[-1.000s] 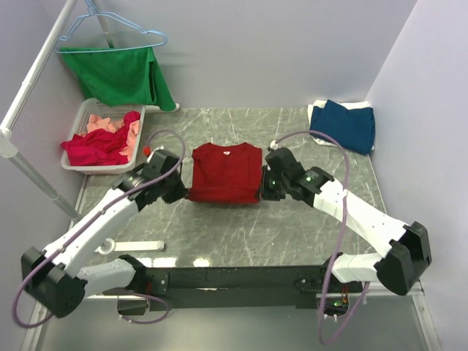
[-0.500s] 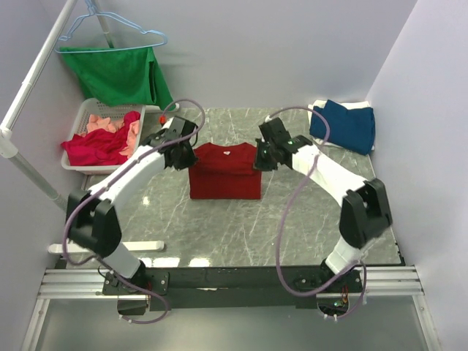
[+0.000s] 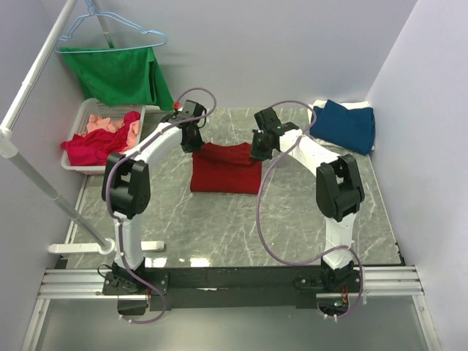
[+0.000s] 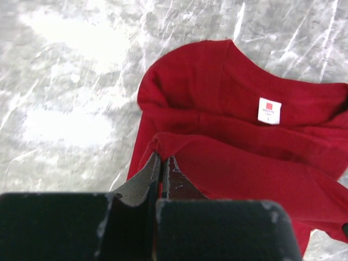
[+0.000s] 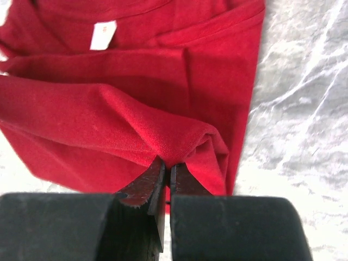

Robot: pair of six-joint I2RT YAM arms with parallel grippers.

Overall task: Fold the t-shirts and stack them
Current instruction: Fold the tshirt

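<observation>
Desk (image 3: 219,234) centre holds the deep-red t-shirt (image 3: 223,174), partly folded. At its far edge the left claw (image 4: 161,163) and right claw (image 5: 167,166) each pinch a lifted fold, jaws clamped on cloth. Far right lies the dark blue t-shirt (image 3: 344,126).

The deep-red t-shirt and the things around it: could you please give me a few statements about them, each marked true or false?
1. The left gripper and the right gripper each have their jaws shut on the deep-red t-shirt. True.
2. The dark blue t-shirt lies in the basket. False: it lies at the far right corner of the table.
3. The neck label shows in both wrist views. True.
4. The green garment lies flat on the table. False: it hangs up at the far left.
</observation>
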